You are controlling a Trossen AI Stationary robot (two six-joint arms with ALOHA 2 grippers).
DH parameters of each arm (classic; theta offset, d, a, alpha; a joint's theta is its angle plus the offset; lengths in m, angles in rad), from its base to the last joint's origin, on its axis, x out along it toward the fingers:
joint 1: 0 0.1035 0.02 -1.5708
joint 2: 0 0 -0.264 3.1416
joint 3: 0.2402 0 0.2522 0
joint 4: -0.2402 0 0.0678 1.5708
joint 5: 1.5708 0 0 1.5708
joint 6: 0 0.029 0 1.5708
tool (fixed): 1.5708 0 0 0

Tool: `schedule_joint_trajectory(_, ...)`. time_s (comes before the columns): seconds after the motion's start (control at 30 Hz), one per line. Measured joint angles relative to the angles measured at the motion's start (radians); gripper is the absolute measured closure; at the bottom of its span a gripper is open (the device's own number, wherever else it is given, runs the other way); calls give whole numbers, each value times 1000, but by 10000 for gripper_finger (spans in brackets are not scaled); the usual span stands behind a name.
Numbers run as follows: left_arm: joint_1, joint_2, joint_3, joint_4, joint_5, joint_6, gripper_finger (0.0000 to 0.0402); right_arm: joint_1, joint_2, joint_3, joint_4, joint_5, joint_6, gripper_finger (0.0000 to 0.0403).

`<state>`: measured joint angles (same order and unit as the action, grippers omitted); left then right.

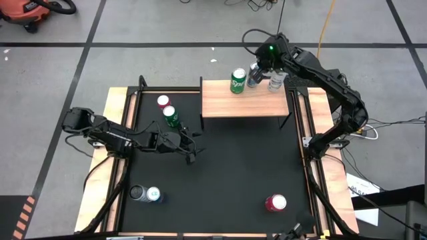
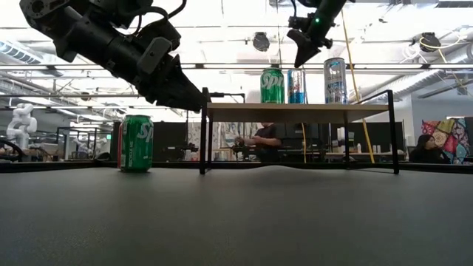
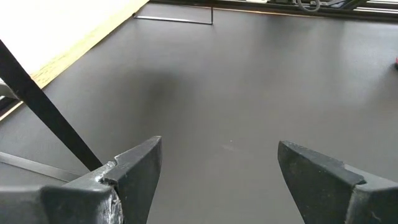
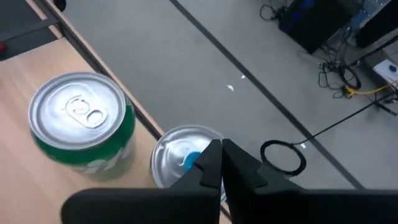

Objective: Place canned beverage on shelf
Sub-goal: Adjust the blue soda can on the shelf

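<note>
Standing upright just behind the wide-open, empty left gripper [image 1: 192, 148], the green can [image 1: 172, 117] lies nearer this arm than the shut right gripper [image 1: 261, 69] above the shelf [image 1: 244, 105].

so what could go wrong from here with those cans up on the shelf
The right gripper, shut, hangs just above the blue can, which stands near the shelf's back edge between the green can and the silver can. A low sideways move could knock one off the back.

The left gripper, open and empty, is near the shelf's front leg. Swinging toward the green can on the mat could clip that leg or tip that can.
</note>
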<state>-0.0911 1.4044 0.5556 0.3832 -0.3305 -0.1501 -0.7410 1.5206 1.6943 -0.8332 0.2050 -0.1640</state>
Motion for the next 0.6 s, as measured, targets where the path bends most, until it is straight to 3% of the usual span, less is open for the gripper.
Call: schedule_joint_trajectory(0.6,0,0,0,0,0,0,87,1,3,1,-85,3,48,403)
